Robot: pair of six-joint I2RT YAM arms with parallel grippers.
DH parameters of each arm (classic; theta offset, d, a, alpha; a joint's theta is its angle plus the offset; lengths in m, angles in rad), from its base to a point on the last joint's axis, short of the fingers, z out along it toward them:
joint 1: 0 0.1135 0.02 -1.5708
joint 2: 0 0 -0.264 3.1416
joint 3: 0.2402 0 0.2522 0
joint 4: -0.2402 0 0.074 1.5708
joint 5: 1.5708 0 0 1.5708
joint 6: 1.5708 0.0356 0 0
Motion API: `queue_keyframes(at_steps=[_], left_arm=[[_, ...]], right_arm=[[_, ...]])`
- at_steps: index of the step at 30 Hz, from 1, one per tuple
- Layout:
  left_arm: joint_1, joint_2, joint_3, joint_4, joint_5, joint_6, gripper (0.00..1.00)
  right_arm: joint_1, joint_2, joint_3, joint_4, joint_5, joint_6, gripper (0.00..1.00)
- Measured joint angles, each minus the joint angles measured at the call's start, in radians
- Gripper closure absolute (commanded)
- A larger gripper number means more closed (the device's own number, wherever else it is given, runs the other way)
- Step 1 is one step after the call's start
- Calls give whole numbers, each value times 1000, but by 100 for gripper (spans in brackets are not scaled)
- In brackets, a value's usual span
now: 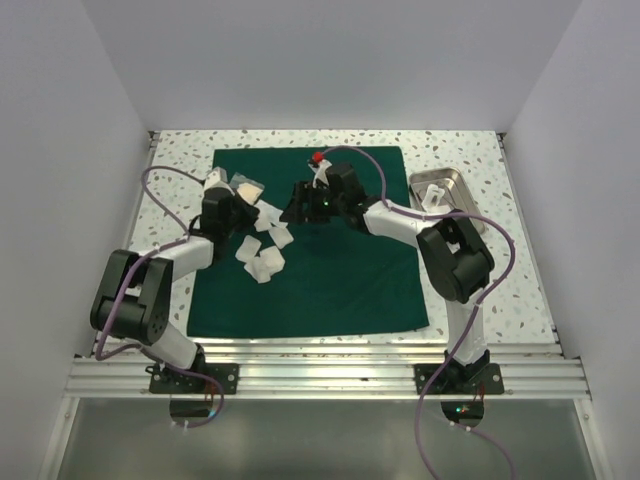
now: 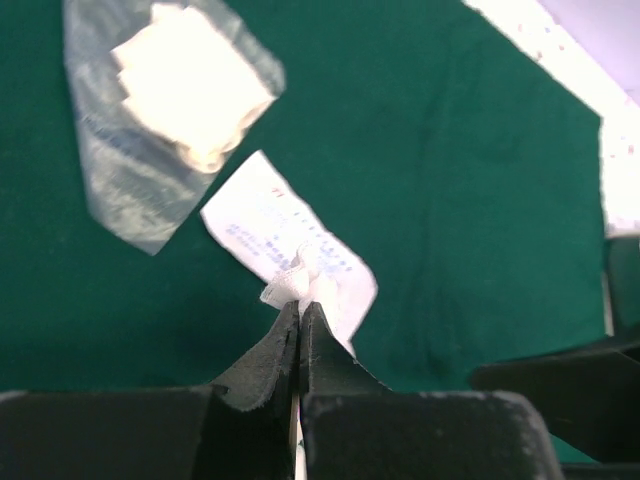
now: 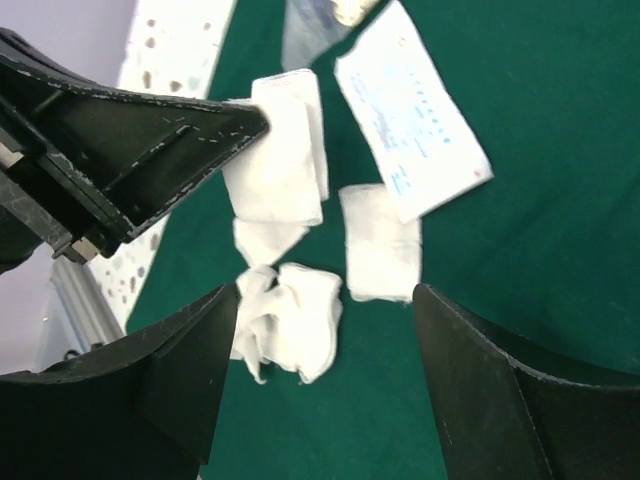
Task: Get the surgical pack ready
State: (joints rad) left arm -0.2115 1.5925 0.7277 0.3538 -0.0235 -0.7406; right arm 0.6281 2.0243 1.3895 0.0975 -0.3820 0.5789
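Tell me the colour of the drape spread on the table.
The drape is plain dark green, with no pattern; it shows best in the top external view.

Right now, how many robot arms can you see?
2. The left arm is over the left of the green cloth, its gripper pinching a white packet; the right arm reaches over the middle.

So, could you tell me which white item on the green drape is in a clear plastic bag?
The thick gauze stack at the group's far end, wrapped in a clear bag; the rest are bare gauze pieces and one printed paper packet.
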Motion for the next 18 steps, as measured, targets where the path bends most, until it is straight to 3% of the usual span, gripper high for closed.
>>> queue_keyframes(at_steps=[10,18], left_arm=[[38,-51,-24,5,184,-40,100],[46,-100,-45,34,336,-117,100]], right_arm=[[-7,34,-47,299,-137,117,23],[-21,66,-72,404,-191,175,27]])
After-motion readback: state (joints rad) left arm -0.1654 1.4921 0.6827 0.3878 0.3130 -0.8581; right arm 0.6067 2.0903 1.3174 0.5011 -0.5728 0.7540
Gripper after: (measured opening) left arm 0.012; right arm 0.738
